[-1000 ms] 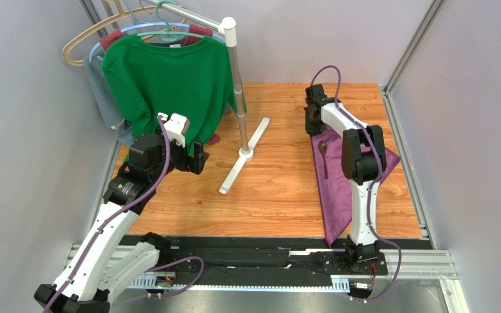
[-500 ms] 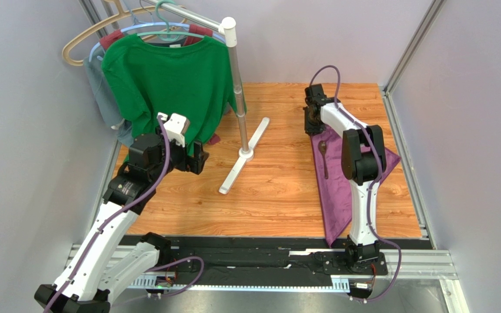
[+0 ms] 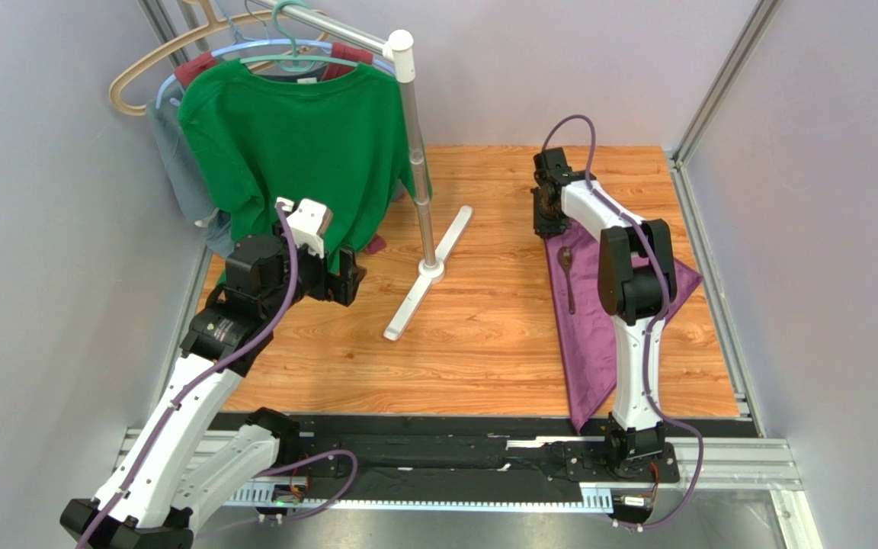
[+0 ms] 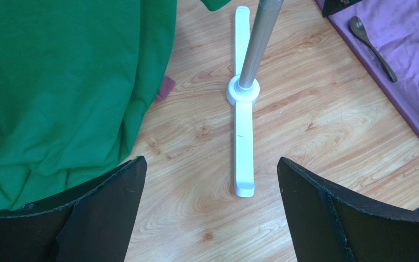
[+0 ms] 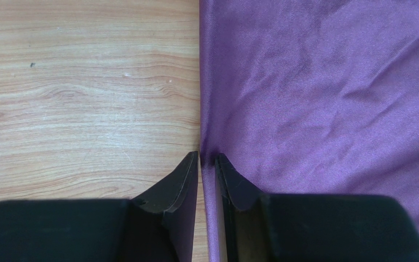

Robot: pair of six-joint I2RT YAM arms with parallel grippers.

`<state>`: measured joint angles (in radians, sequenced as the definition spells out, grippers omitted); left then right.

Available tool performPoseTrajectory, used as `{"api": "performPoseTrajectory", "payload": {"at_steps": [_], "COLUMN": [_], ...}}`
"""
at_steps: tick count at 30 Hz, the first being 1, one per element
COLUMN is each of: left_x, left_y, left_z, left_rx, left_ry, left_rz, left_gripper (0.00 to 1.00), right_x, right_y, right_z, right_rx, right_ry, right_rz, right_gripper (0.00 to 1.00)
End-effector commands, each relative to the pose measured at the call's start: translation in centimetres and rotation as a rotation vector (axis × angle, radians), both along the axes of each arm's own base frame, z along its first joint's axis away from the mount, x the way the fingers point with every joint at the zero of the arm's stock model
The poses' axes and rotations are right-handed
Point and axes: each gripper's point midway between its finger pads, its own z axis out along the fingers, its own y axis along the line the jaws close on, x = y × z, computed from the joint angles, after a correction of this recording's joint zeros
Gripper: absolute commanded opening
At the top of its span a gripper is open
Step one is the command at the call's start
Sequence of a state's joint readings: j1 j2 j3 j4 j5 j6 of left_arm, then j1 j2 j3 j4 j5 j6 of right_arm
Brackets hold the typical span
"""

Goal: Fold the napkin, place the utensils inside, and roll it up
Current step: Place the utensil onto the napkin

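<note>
Wooden table, seen from above. At far left a green shirt hangs from a rack whose white foot rests on the wood. The napkin lies spread on the right side of the table, lightly wrinkled, running from the far part toward the near edge beneath the right arm.

The left gripper hangs released, jaws wide apart, empty, above the bare wood near the rack's foot and well apart from the napkin. The right gripper is slightly open astride the napkin's left edge at its far end, with a thin strip of cloth between the fingertips.

The spoon rests on the napkin just beside that edge, bowl toward the far side.

The cloth appears thin, limp and light, with a faint sheen, so it probably slips; an edge or corner pinch suits it. Lifting may slide the spoon.
</note>
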<state>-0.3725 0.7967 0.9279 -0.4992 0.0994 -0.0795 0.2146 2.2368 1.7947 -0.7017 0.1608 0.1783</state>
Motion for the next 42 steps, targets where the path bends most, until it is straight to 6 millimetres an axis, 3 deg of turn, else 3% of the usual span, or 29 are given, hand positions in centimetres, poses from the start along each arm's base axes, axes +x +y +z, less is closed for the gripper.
{"api": "performPoseTrajectory", "payload": {"at_steps": [1, 15, 21, 24, 34, 42], "left_x": [0.0, -0.2, -0.2, -0.2, -0.2, -0.2], "left_y": [0.0, 0.0, 0.0, 0.0, 0.0, 0.1], "left_z": [0.5, 0.7, 0.7, 0.7, 0.8, 0.9], "left_rx": [0.0, -0.004, -0.006, -0.007, -0.01, -0.01], "left_ry": [-0.024, -0.028, -0.03, -0.03, -0.033, -0.034], "left_rz": [-0.009, -0.013, -0.014, -0.014, -0.01, -0.004], "left_gripper": [0.99, 0.99, 0.99, 0.99, 0.99, 0.99], "right_x": [0.9, 0.0, -0.1, 0.2, 1.3, 2.9], "right_y": [-0.3, 0.1, 0.5, 0.6, 1.4, 4.1], "right_z": [1.6, -0.2, -0.7, -0.6, -0.7, -0.6], "right_rx": [-0.032, -0.028, -0.034, -0.038, -0.008, 0.106], "right_ry": [-0.048, -0.002, 0.006, 0.006, 0.01, -0.008], "right_rz": [0.0, 0.017, 0.038, 0.042, 0.054, 0.077], "right_gripper": [0.21, 0.17, 0.09, 0.04, 0.0, 0.0]}}
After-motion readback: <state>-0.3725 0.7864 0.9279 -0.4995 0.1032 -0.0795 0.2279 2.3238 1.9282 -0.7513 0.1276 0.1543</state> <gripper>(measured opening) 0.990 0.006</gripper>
